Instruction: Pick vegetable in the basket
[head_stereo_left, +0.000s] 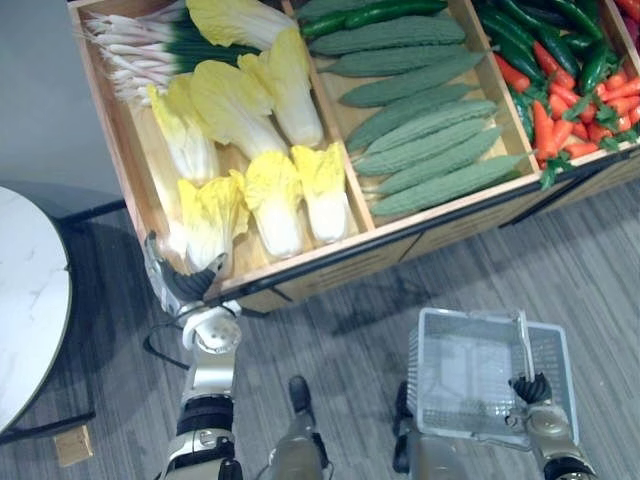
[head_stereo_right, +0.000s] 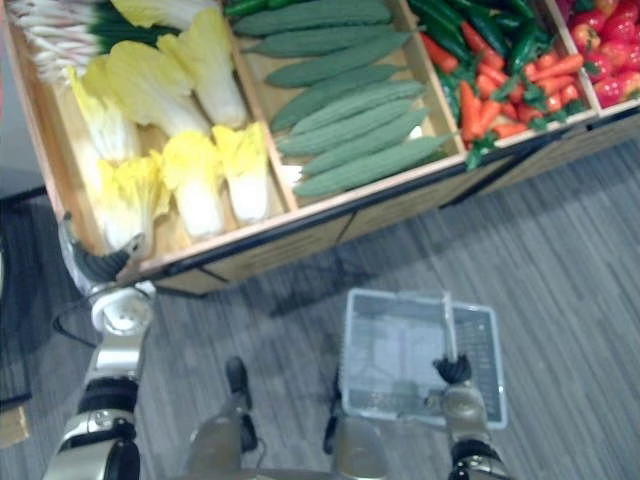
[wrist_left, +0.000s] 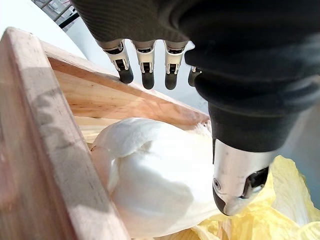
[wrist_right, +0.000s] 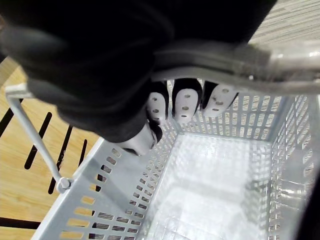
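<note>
Grey wood-look planks (head_stereo_left: 480, 270) covered the floor. On it stood a pale wooden produce stand (wrist_left: 40, 140) split into compartments, with a round white marble-look table (head_stereo_left: 25, 300) off its left edge. A translucent perforated plastic basket (wrist_right: 125, 195) hung below the stand's near edge, the right hand (head_stereo_left: 531, 390) curled round its handle (wrist_right: 280, 55). Bumpy green gourds (head_stereo_left: 430, 150) filled the middle compartment. In the left one, a smooth white-stemmed, yellow-leafed cabbage (wrist_left: 155, 180) lay in the near left corner. The left hand (head_stereo_left: 180, 285) hovered over it, fingers (wrist_left: 146, 70) straight and spread wide.
</note>
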